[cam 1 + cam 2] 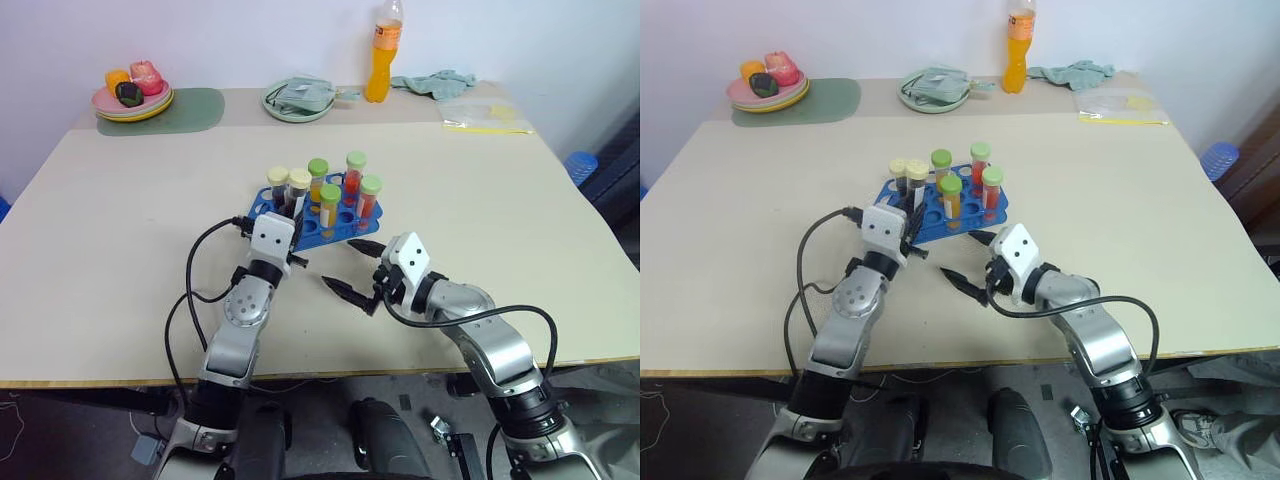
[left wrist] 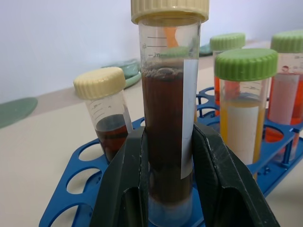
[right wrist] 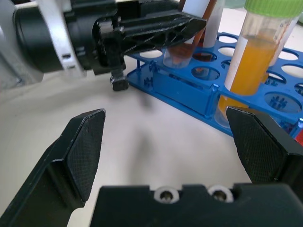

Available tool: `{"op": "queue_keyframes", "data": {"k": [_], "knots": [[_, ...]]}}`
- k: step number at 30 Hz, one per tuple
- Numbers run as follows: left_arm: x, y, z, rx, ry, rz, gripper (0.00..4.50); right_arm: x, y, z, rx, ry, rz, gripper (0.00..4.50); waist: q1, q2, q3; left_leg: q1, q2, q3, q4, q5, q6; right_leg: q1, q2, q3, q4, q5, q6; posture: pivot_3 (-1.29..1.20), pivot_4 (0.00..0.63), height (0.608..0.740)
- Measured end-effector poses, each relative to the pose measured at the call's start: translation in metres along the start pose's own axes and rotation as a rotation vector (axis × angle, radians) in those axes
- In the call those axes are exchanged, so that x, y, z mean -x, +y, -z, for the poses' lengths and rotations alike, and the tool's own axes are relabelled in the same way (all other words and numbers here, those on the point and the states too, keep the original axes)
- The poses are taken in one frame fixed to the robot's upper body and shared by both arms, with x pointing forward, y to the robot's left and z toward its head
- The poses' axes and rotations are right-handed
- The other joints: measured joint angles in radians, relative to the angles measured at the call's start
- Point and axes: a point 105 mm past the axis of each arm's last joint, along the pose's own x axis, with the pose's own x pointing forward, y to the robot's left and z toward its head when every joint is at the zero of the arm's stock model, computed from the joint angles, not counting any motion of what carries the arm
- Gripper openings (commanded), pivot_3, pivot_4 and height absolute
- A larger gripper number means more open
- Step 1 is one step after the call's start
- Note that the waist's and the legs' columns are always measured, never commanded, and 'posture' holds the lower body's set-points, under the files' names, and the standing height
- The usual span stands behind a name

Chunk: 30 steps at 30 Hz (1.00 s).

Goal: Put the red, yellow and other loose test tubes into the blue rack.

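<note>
Left pincer (image 2: 169, 189): clamped on the dark brownish tube (image 2: 168, 142), its two black fingers (image 2: 124, 189) pressing either side of the lower half of the tube.
Dark brownish tube: upright, cream cap on top, white label strip down one side, its foot at the near left corner of the blue rack (image 1: 335, 225); whether it sits fully down in a hole I cannot tell.
Right pincer (image 1: 352, 268): spread wide and holding nothing, hanging above the worktop (image 1: 120, 250) just in front of the rack's near edge.
Blue rack: mid worktop, turned at an angle, with several holes unfilled.
Second cream-capped tube (image 2: 106, 113): stands in the rack just beside the held one, with dark liquid low in it.
Yellow-orange tube (image 2: 244, 109): green cap, upright in a hole on the rack's near side.
Red tubes (image 1: 355, 180): green caps, upright toward the rack's far and right side.
Far edge of worktop: an orange drink bottle (image 1: 382, 55), a green plate (image 1: 297, 100) with a cloth on it, a stack of plates (image 1: 135, 100) with toy food, a clear bag (image 1: 480, 115).
</note>
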Motion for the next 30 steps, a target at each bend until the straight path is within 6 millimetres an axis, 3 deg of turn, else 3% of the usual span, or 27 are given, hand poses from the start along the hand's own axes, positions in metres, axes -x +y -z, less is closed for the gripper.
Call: {"op": "queue_keyframes", "data": {"k": [3, 6, 9, 10, 15, 19, 24, 27, 30], "knots": [[0.002, 0.0, 0.004, 0.014, -0.02, -0.002, 0.74, -0.001, 0.0, -0.001, 0.003, -0.004, -0.001, 4.5, 0.0, 0.001, -0.001, 0.0, 0.0, 0.0, 0.0, 0.0, 0.0, 0.0, 0.0, 0.0, 0.0, 0.0, 0.0, 0.0, 0.15, 0.74], [0.001, 0.0, 0.008, 0.042, -0.019, -0.011, 2.16, -0.001, 0.0, -0.001, 0.003, -0.004, -0.003, 4.5, 0.0, 0.002, -0.001, 0.0, 0.0, 0.0, 0.0, 0.0, 0.0, 0.001, 0.0, 0.0, -0.001, 0.0, 0.0, 0.0, 0.15, 0.74], [0.005, -0.004, 0.03, 0.058, 0.058, -0.008, 3.66, -0.001, 0.0, -0.002, 0.004, -0.004, -0.005, 4.5, -0.001, 0.002, -0.001, 0.0, 0.0, 0.0, 0.0, 0.0, 0.0, 0.001, 0.0, 0.0, 0.0, 0.0, 0.0, 0.0, 0.15, 0.74], [0.005, -0.004, 0.029, 0.06, 0.051, -0.011, 4.06, -0.001, 0.0, -0.002, 0.004, -0.004, -0.005, 4.5, -0.001, 0.002, -0.001, 0.0, 0.0, 0.0, 0.0, 0.0, 0.0, 0.001, 0.0, 0.0, 0.0, 0.0, 0.0, 0.0, 0.15, 0.74], [0.006, 0.0, 0.027, 0.095, 0.043, -0.028, 4.06, -0.001, 0.0, -0.003, 0.008, -0.006, -0.016, 4.5, -0.002, 0.002, -0.001, 0.0, 0.0, 0.0, 0.0, 0.0, 0.0, 0.001, 0.0, 0.0, -0.001, 0.0, 0.0, 0.0, 0.15, 0.74], [0.025, 0.018, 0.016, 0.123, 0.023, -0.052, 4.06, 0.004, -0.004, -0.002, 0.016, 0.008, -0.013, 4.5, -0.005, 0.002, -0.001, 0.0, 0.001, 0.0, -0.001, 0.0, 0.0, 0.0, 0.0, 0.0, 0.0, 0.0, 0.0, 0.0, 0.15, 0.74], [0.074, 0.065, 0.006, 0.077, 0.115, -0.013, 4.06, 0.026, -0.019, -0.005, 0.043, 0.039, -0.012, 4.5, -0.007, 0.003, -0.001, 0.0, 0.002, 0.0, -0.001, 0.0, 0.0, 0.0, 0.001, 0.0, -0.001, 0.0, -0.001, 0.0, 0.15, 0.74], [0.112, 0.106, 0.01, 0.006, 0.249, -0.021, 4.06, 0.05, -0.045, -0.006, 0.041, 0.077, 0.048, 4.5, -0.004, 0.003, 0.0, 0.0, 0.002, 0.001, -0.001, -0.001, 0.001, 0.001, 0.001, 0.0, -0.001, -0.002, -0.004, 0.0, 0.15, 0.74], [0.133, 0.138, 0.007, -0.033, 0.317, -0.065, 4.06, 0.07, -0.071, 0.002, 0.029, 0.127, 0.115, 4.5, 0.002, 0.003, 0.0, 0.001, 0.002, 0.001, -0.001, -0.001, 0.001, 0.002, 0.0, -0.001, -0.005, -0.003, -0.004, 0.0, 0.15, 0.74]]}}
